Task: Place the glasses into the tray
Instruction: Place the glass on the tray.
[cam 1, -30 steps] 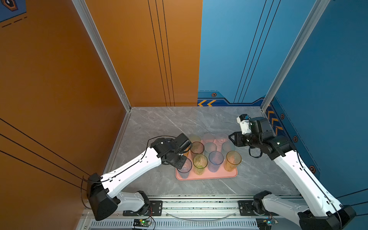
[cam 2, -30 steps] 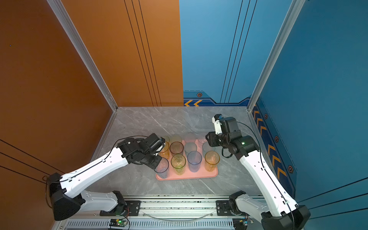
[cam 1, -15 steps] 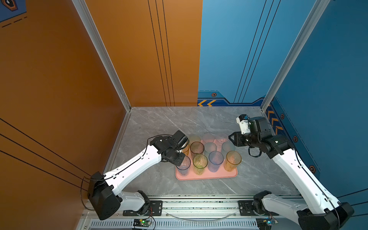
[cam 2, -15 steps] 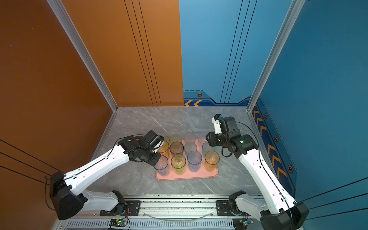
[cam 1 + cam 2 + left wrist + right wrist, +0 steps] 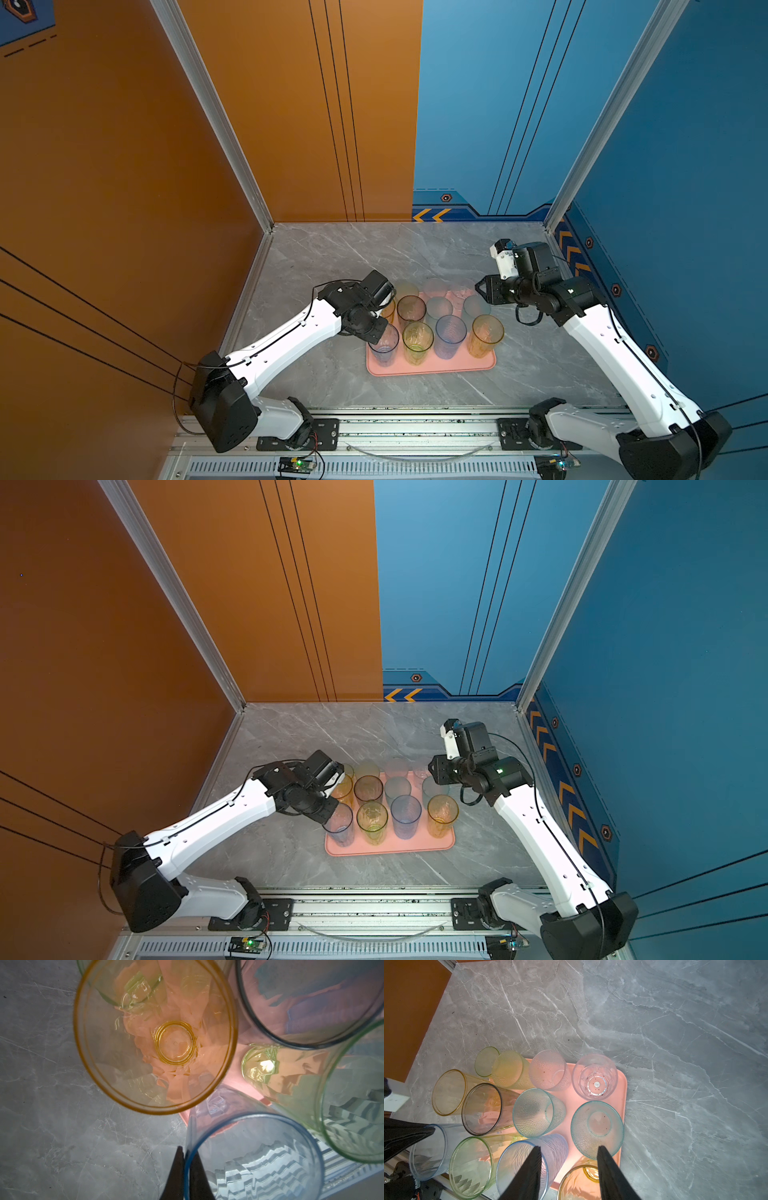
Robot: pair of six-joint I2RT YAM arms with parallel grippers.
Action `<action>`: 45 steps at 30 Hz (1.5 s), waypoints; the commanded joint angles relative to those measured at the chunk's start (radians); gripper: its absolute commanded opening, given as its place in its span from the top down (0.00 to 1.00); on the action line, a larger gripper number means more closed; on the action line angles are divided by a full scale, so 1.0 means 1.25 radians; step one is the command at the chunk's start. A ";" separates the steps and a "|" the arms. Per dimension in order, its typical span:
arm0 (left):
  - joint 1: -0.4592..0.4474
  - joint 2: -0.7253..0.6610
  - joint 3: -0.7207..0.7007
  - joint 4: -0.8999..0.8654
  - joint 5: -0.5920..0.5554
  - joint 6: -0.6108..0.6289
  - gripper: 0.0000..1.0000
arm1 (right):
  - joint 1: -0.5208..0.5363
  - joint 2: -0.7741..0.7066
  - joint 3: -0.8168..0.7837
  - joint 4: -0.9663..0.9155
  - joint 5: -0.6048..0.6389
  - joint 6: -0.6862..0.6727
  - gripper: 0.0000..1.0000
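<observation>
**Pink tray [image 5: 432, 368] crowded, left gripper [image 5: 376, 332] on a blue rim**

Grey marbled table [image 5: 332, 257] carries the tray, and upright glasses [image 5: 451, 336] fill most of it in both top views. The left gripper is pinched onto the rim of a pale blue glass [image 5: 384, 347] at the tray's 7 o'clock corner. In the left wrist view, one finger sits inside the wall and one outside (a thin grip, rim only). Whether that glass's base touches the pink I cannot tell. An amber glass [image 5: 155, 1034] stands just beside it, toward 9 o'clock. The right gripper [image 5: 482, 289] hangs above the tray's 2 o'clock corner. Its fingers are spread with nothing between them, and a teal glass [image 5: 597, 1128] stands below.
</observation>
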 commanded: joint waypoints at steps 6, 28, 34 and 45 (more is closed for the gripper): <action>0.014 0.012 -0.018 0.002 0.024 0.016 0.99 | -0.005 0.011 0.022 -0.015 0.017 0.004 0.57; 0.014 0.005 -0.022 0.000 0.039 0.018 0.87 | -0.004 0.022 0.024 -0.013 0.016 0.007 0.57; 0.014 -0.004 -0.020 0.000 0.040 0.016 0.84 | -0.002 0.021 0.022 -0.013 0.016 0.008 0.57; 0.019 -0.046 -0.017 -0.001 0.031 0.013 0.80 | -0.002 0.024 0.022 -0.012 0.018 0.008 0.55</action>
